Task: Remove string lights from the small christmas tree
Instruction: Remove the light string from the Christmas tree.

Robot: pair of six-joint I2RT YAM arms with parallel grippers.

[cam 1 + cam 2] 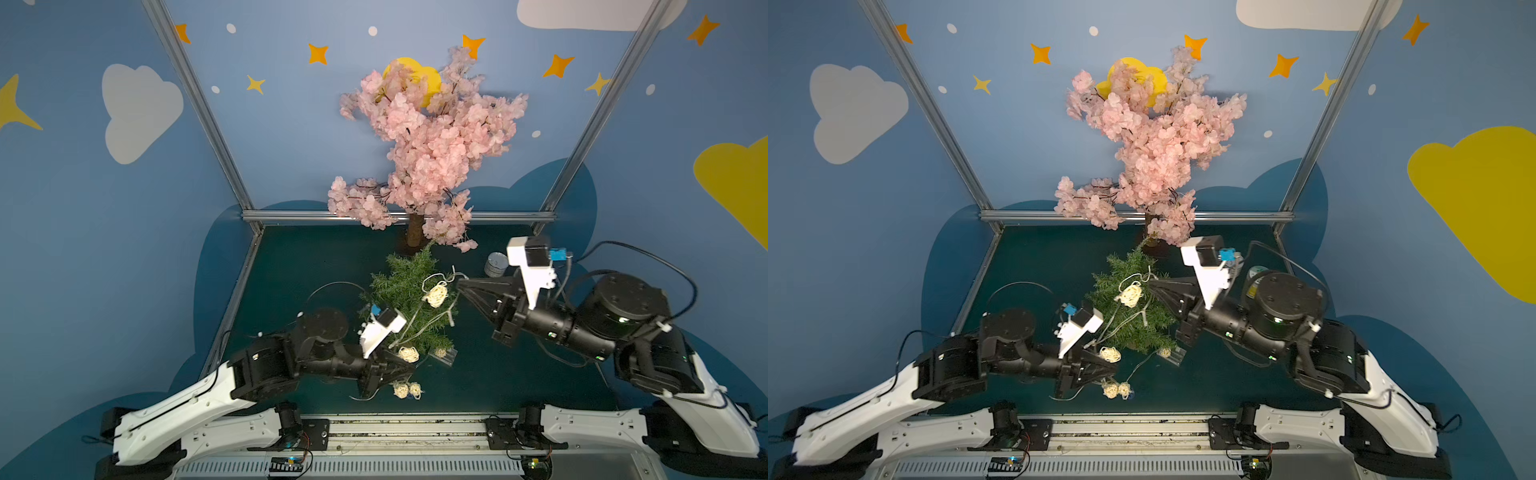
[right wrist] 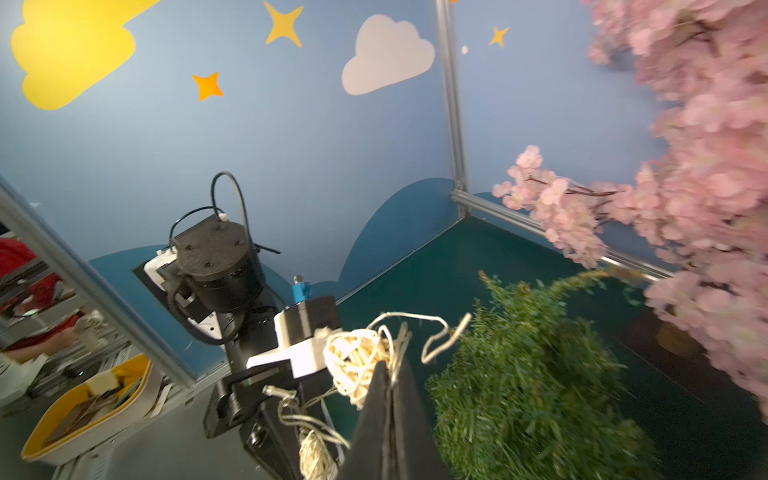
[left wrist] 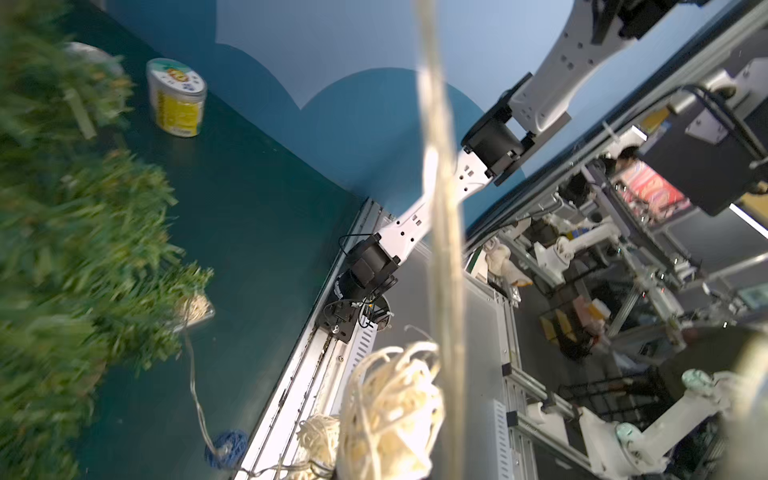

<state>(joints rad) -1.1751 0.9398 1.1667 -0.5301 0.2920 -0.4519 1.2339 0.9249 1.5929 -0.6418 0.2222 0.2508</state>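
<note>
My left gripper [image 1: 405,365] sits low at the near foot of the small tree [image 1: 409,291]. Its jaws are almost together, and I judge they pinch the wire of the string lights [image 1: 409,353] just beside a cream ball. The left wrist view shows that wire crossing close and blurred. Two more cream balls [image 1: 408,390] and a blue one [image 3: 226,446] lie on the mat in front.

From there the wire climbs over the green branches to another cream ball [image 1: 435,296] high on the tree's right side. The clear box [image 1: 444,355] lies on the mat by the tree's near right foot.

My right gripper [image 1: 460,284] has its fingers pressed together on the wire just beside that upper ball, with a loop poking past the tips. A can [image 1: 495,264] stands apart behind it.

I take this as mid-unwinding, with part of the string off and part draped. Next, my right should lift its end up and clear of the needles while the left holds. A snag could tip the tree.
</note>
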